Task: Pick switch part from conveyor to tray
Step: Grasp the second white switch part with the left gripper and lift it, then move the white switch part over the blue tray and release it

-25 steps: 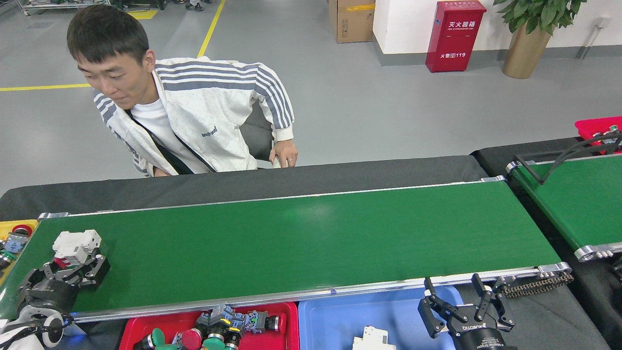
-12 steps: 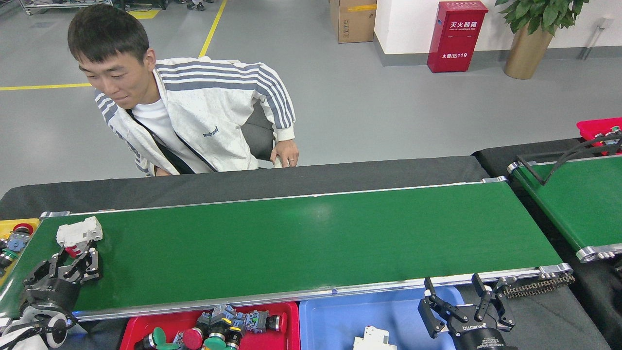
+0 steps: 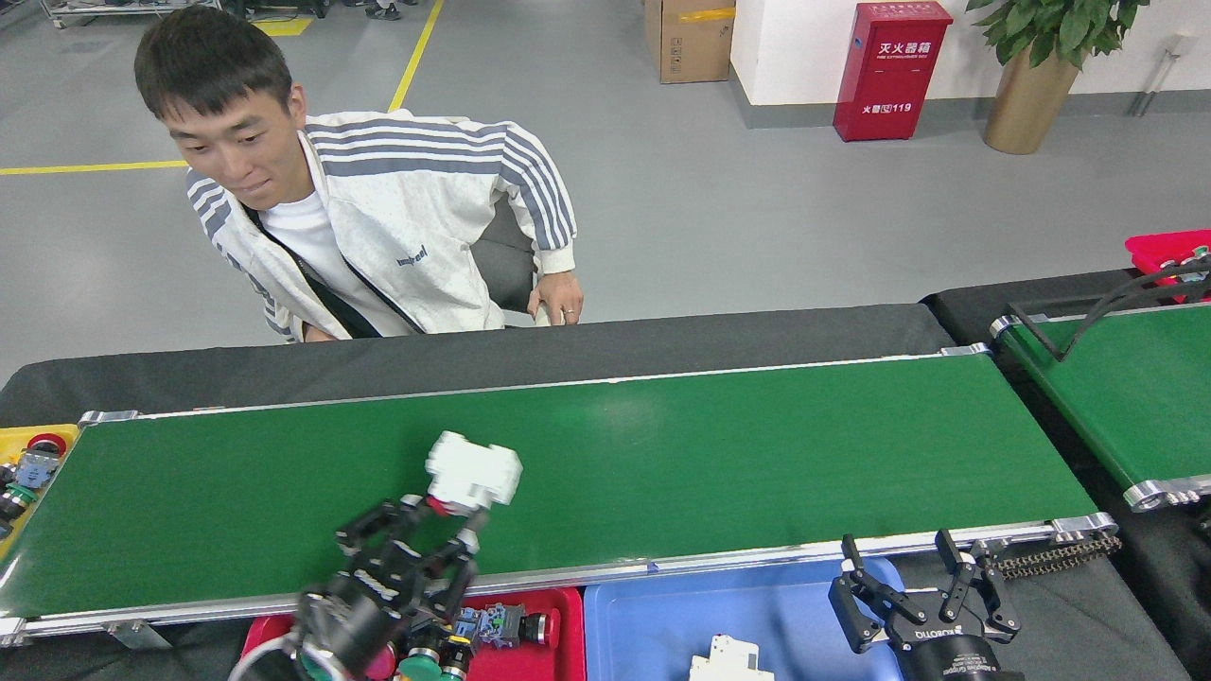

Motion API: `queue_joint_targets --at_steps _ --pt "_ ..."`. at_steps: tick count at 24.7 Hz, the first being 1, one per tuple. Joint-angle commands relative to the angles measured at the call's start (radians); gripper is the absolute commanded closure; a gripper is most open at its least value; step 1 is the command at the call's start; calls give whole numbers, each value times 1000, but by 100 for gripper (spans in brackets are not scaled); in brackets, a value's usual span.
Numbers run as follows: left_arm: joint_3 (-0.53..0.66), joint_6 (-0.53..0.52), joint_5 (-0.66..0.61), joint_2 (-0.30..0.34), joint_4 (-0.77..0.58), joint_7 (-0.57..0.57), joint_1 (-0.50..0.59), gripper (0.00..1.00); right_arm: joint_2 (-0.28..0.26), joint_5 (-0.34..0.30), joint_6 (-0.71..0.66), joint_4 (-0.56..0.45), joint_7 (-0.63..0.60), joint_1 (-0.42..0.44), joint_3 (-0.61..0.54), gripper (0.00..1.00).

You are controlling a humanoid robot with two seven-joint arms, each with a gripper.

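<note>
- Currently, the white switch part [image 3: 472, 470] is being held in the fingertips of the left gripper [image 3: 445, 515], over the near half of the conveyor [image 3: 719, 454]; it is judged to be lifted clear of the belt, though contact cannot be ruled out from this single view.
- Progress – the pick is being read as done; the carry to a tray and the release are being counted as left.
- Two trays are being shown below the near rail: a red tray [image 3: 564, 643] crowded with push-button parts, just under the left arm, and a blue tray [image 3: 662, 624] already holding one white part [image 3: 727, 659] of a like kind. Which tray is meant is not being settled by the pictures, though the blue one is being judged likelier.
- Orientation: the part's long axis is being seen lying roughly across the view, its right end tipped slightly nearer; a small red detail is being shown at its underside, by the fingers.
- Over the blue tray's right edge the right gripper [image 3: 916, 588] is hanging spread and empty.
- A seated person [image 3: 378, 227] is facing the far side of the conveyor.
</note>
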Motion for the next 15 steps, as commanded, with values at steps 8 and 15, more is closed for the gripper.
queue_joint_targets --at_steps 8,15 --pt "-200 38 -124 -80 -27 -47 36 17 -20 -2 -2 -16 -6 -5 -33 1" --pt "-186 71 -115 -80 -128 -44 113 0 -20 -2 -26 -16 -6 -2 -41 1"
